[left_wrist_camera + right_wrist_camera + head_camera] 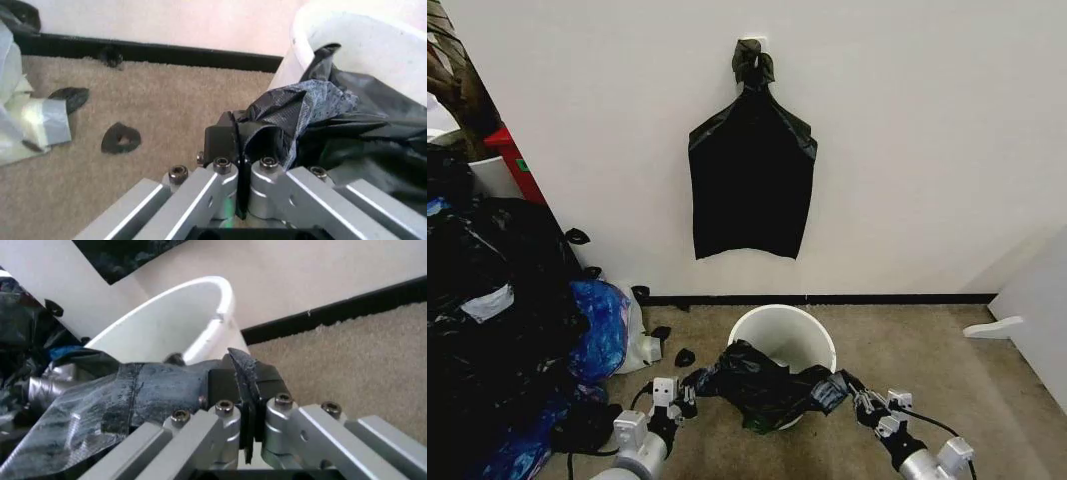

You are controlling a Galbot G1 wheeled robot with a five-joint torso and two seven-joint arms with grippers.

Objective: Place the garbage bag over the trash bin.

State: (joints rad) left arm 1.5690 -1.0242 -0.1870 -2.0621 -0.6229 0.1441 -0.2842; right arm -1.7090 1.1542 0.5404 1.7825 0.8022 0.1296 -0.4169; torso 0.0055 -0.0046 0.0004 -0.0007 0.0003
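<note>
The trash bin (783, 338) is a round white bucket on the carpet by the wall. The garbage bag (762, 380), thin wrinkled black film, is stretched across the near side of the bin's rim between both grippers. My left gripper (689, 397) is shut on the bag's left edge, left of the bin. My right gripper (855, 392) is shut on the bag's right edge, right of the bin. In the left wrist view the fingers (230, 145) pinch the bag (300, 110) beside the bin (373, 45). In the right wrist view the fingers (233, 385) clamp the bag (133, 390) near the bin (180, 320).
A flat black bag with a knotted top (752, 180) hangs on the wall above the bin. A big heap of black and blue bags (497, 310) fills the left side, with a red box (512, 160) behind. Black scraps (684, 356) lie on the carpet. A white object (992, 327) lies right.
</note>
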